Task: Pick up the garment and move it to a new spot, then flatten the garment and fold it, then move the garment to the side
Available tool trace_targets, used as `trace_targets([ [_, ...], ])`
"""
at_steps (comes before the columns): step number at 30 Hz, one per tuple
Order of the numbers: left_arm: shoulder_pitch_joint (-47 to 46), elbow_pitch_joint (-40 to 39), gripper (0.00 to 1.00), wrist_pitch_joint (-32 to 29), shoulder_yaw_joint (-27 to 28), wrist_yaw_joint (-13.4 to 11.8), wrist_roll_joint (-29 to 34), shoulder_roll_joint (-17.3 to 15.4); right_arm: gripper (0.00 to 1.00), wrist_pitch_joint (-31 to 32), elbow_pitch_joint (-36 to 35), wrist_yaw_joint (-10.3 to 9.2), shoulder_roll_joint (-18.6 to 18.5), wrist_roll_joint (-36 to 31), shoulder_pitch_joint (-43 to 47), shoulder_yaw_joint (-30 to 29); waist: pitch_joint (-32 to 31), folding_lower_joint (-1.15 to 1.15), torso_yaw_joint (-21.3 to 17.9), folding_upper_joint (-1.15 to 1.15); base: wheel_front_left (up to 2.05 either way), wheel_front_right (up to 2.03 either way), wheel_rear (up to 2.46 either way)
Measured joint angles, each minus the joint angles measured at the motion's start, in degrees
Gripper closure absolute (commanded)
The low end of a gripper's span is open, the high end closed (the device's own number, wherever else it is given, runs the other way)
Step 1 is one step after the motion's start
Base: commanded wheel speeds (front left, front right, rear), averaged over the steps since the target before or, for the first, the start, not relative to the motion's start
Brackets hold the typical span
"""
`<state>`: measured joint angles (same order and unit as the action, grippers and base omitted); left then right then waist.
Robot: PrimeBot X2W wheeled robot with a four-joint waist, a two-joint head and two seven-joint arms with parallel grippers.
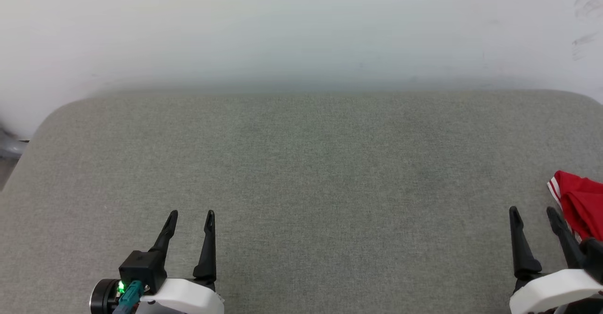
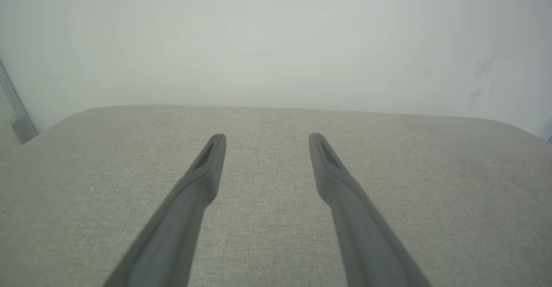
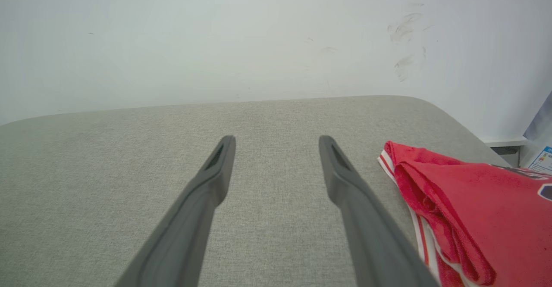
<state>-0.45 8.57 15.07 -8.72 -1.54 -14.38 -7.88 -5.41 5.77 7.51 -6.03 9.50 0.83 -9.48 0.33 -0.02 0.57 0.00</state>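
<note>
The jersey (image 3: pixel 474 209) is a bright red, thin-looking thing, bunched up in soft folds rather than spread flat. Along its near edge we can see red-and-white striped trim, with a bit of white fabric tucked under the red.

In the right wrist view there's a scrap of dark-outlined print on it at the far right edge, but it's cut off and we can't read it. Past the pad's corner there's also a white label (image 3: pixel 542 157) with blue print, way too small to make out.

The jersey sits on the right-hand end of the grey fabric pad (image 1: pixel 301 163) and runs off the head view's right edge. Our right gripper (image 1: pixel 532 209) hangs above the pad, to its left, fingers (image 1: pixel 520 243) spread wide with nothing between them. The outer finger lines up with the cloth's edge in the head view, but it's well above the cloth and not touching it.

Our left gripper (image 1: pixel 191 213) is well apart from the jersey, over the pad's left half. It's also spread wide and empty. A pale scuffed wall (image 1: pixel 301 21) runs behind the pad.
</note>
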Motion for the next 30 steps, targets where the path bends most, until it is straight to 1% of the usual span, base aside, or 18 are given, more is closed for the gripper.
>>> trace_targets([
  [6,0.51,1.04,0.0,0.0,0.46,0.3,-0.09,-0.18,0.0,1.93,-6.21,0.0,1.35,-0.98,5.05,0.91,-1.97,0.0,0.01,0.0,0.0,0.0,0.0],
  [13,0.72,2.69,0.0,0.0,0.85,0.79,-0.36,0.04,0.0,3.83,-12.22,0.0,2.3,-2.13,8.77,1.97,-2.27,0.01,-0.77,0.0,0.0,0.0,0.0],
  [20,0.71,3.81,0.0,0.0,1.51,1.11,-0.34,0.15,0.0,4.53,-14.56,0.0,2.66,-2.86,9.6,3.47,-1.78,0.01,-1.23,0.0,0.0,0.0,0.0],
  [30,0.4,4.37,0.0,0.0,1.87,1.7,0.1,0.52,0.0,4.45,-14.85,0.0,2.81,-2.86,9.53,4.47,-1.4,0.01,-1.04,0.0,0.0,0.0,0.0],
])
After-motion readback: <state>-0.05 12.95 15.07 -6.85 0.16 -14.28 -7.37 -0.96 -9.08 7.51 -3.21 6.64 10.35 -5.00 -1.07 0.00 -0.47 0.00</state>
